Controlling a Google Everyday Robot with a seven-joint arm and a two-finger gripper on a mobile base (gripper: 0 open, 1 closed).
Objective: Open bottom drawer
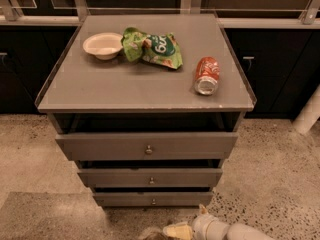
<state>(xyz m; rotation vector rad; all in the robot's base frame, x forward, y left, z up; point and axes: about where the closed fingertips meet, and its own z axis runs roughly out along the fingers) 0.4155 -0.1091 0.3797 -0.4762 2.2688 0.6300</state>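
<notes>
The grey cabinet has three drawer fronts, one above the other. The bottom drawer [125, 199] is the lowest and smallest-looking front, with a tiny round metal knob [153, 201] at its centre. Its front sits further back than the two fronts above it. My gripper [181, 228] is low at the frame's bottom edge, just above the floor. It is below the bottom drawer, slightly right of its knob and apart from it. The white arm [235, 231] runs off to the lower right.
The middle drawer [115, 177] and the top drawer [100, 145] stick out above. On the cabinet top [100, 89] lie a white bowl [102, 45], a green chip bag [152, 47] and a red can [207, 75] on its side. Speckled floor surrounds the cabinet, with dark cupboards behind and a white post [307, 115] at right.
</notes>
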